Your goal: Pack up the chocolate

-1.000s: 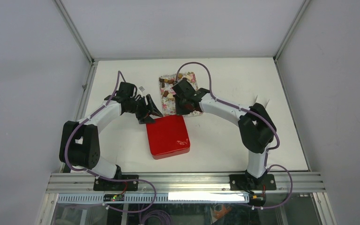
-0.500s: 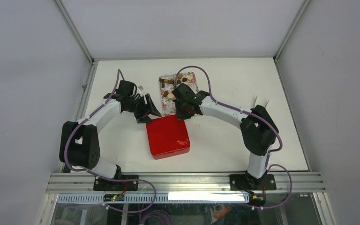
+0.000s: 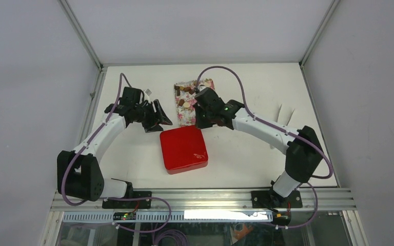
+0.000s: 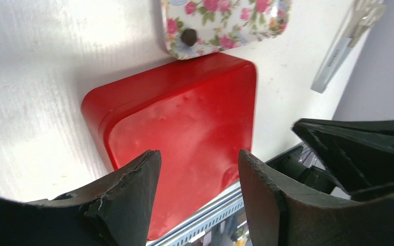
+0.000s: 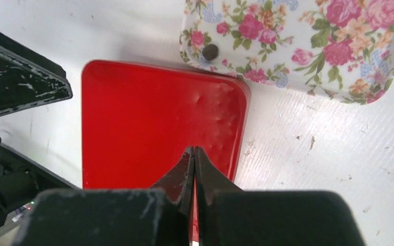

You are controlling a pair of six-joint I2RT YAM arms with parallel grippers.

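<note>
The chocolate (image 3: 185,90) is seen as small dark and tan pieces on the floral tray (image 3: 183,117), mostly at its far end. 1 dark round piece (image 5: 210,51) lies at the near rim, just beside the red box (image 3: 183,148). The pieces are judged to be light and hard but easily marked, and the round ones may roll. A piece should therefore be taken across its sides by the fingertips with little force. The left gripper (image 4: 197,159) is held with its fingers spread above the box, and nothing is between them. The right gripper (image 5: 194,151) has its fingers pressed together, and no piece is seen in them. The tray's near rim seems to touch the box's far edge, so little room is left there. Bare table (image 3: 246,148) is seen to the right of the box.
</note>
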